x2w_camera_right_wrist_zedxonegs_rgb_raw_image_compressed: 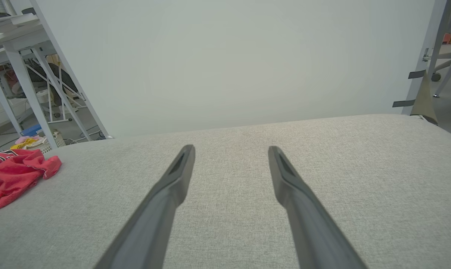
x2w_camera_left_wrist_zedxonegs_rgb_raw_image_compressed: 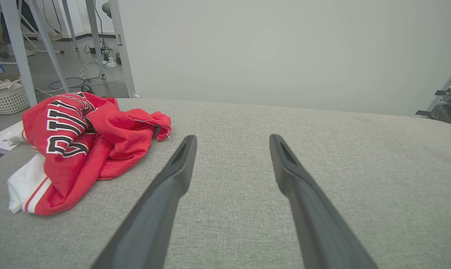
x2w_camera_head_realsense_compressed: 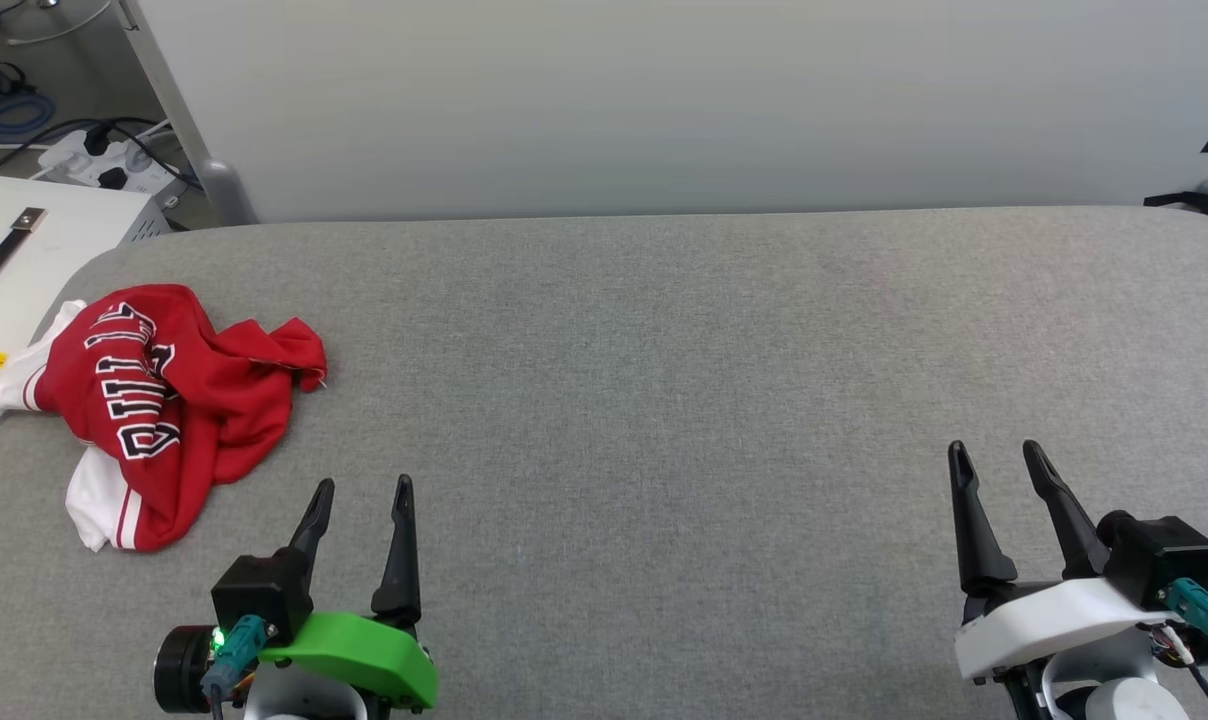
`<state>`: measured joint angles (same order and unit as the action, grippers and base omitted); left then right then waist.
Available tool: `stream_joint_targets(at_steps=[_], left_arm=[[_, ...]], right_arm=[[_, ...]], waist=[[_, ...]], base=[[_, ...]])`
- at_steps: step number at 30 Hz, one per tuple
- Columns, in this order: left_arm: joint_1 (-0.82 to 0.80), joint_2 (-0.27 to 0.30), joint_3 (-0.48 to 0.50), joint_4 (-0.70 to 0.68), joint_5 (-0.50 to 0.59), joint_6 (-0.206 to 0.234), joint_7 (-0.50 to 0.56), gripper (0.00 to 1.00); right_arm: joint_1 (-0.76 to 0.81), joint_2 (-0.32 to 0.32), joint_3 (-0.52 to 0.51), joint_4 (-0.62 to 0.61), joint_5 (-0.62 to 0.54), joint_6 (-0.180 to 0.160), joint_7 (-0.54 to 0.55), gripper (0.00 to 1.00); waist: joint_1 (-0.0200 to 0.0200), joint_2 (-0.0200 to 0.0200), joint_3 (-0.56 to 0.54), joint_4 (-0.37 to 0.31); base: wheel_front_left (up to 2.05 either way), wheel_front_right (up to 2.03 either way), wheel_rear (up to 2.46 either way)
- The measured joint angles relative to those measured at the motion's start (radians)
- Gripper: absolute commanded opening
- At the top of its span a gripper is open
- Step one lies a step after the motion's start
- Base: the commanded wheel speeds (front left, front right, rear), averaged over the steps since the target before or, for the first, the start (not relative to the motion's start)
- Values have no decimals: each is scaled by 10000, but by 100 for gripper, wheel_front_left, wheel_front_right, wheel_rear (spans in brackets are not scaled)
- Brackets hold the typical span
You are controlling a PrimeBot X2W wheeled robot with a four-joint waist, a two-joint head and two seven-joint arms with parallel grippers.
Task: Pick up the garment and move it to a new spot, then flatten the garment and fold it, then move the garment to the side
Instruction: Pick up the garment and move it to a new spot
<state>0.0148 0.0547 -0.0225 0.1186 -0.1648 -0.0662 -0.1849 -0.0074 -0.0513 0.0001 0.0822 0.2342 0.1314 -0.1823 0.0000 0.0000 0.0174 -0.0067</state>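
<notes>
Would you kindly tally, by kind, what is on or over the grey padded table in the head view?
Garments: 1, the crumpled red jersey at the table's left end
Grippers: 2, the left gripper and the right gripper, both with jaws open and holding nothing
Total: 3

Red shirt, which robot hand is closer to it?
Left. The left gripper sits just right of the red shirt, not touching; the right gripper is far off to the shirt's right.
</notes>
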Motion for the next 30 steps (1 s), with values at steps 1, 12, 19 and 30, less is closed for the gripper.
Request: stream_joint_targets(at_steps=[1,12,19,30], left_arm=[[0,0,0,6,-25,0,-4,100],[-2,-2,-8,69,-130,-59,-228,100],[-3,-4,10,150,-242,-59,-385,100],[2,-10,-17,228,-476,-105,-614,100]], right_arm=[[0,0,2,0,4,0,-15,100],[9,-4,247,-96,351,0,-263,100],[70,15,717,-73,366,0,-426,100],[115,23,1229,27,449,0,-617,100]], waist=[[0,0,10,3],[0,0,100,312],[0,0,132,962],[0,0,116,2424]], base=[[0,0,0],[0,0,0],[0,0,0],[0,0,0]])
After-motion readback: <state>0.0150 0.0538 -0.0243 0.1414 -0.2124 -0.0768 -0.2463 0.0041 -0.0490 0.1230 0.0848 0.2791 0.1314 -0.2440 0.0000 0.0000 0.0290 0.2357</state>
